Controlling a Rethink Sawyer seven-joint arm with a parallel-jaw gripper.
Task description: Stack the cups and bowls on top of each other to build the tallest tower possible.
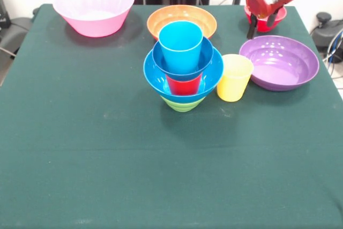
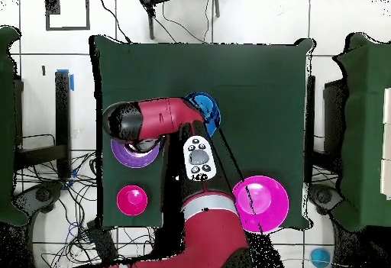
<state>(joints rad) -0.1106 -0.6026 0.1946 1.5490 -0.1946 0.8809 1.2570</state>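
The tower (image 1: 183,73) stands mid-table: green bowl (image 1: 183,103) at the bottom, then large blue bowl (image 1: 153,76), red cup (image 1: 183,85), small blue bowl (image 1: 161,60) and sky-blue cup (image 1: 180,44) on top. The yellow cup (image 1: 234,77) stands upright just right of it. The pink bowl (image 1: 96,9), orange bowl (image 1: 206,21) and purple bowl (image 1: 278,61) sit apart around it. My gripper (image 1: 262,22) hangs open over the purple bowl at the far right, fingers apart. In the overhead view my arm (image 2: 156,118) hides the yellow cup and orange bowl.
The overhead view shows the tower's blue top (image 2: 205,111), the purple bowl's rim (image 2: 130,156), the small red bowl (image 2: 131,199) and the pink bowl (image 2: 261,202). Green cloth covers the table (image 1: 107,159). Cables lie past its right edge.
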